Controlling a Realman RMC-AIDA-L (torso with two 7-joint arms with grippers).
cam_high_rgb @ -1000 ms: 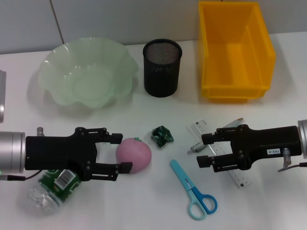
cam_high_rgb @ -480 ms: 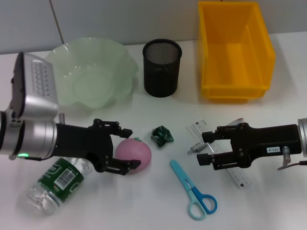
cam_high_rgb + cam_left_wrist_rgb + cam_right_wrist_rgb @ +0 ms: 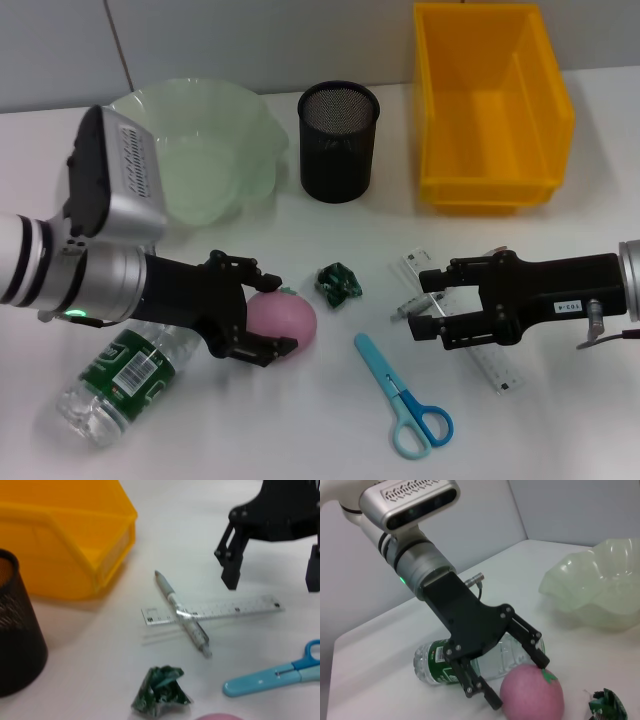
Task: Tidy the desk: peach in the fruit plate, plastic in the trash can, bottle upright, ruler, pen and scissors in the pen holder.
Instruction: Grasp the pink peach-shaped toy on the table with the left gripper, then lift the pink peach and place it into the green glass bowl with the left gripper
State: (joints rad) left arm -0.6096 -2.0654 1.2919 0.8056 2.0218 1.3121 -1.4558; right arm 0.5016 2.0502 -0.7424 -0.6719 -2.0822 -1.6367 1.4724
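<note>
The pink peach (image 3: 288, 320) lies on the white table, and my left gripper (image 3: 263, 314) is open with a finger on either side of the peach's left half. The right wrist view shows the same left gripper (image 3: 517, 681) astride the peach (image 3: 534, 691). Behind that arm a clear bottle (image 3: 113, 385) lies on its side. My right gripper (image 3: 427, 305) hangs open just over the pen (image 3: 407, 307) and the clear ruler (image 3: 495, 368), which cross each other. Crumpled green plastic (image 3: 338, 283) and the blue scissors (image 3: 405, 400) lie between the arms.
Along the back stand the pale green fruit plate (image 3: 190, 150), the black mesh pen holder (image 3: 338, 140) and the yellow bin (image 3: 490, 105). The left wrist view shows the pen (image 3: 182, 615) over the ruler (image 3: 215, 609), with the plastic (image 3: 160, 690) nearby.
My left arm has come down and pushed right, so its open fingers now straddle the peach and the bottle is partly uncovered. The right gripper has stayed over the pen.
</note>
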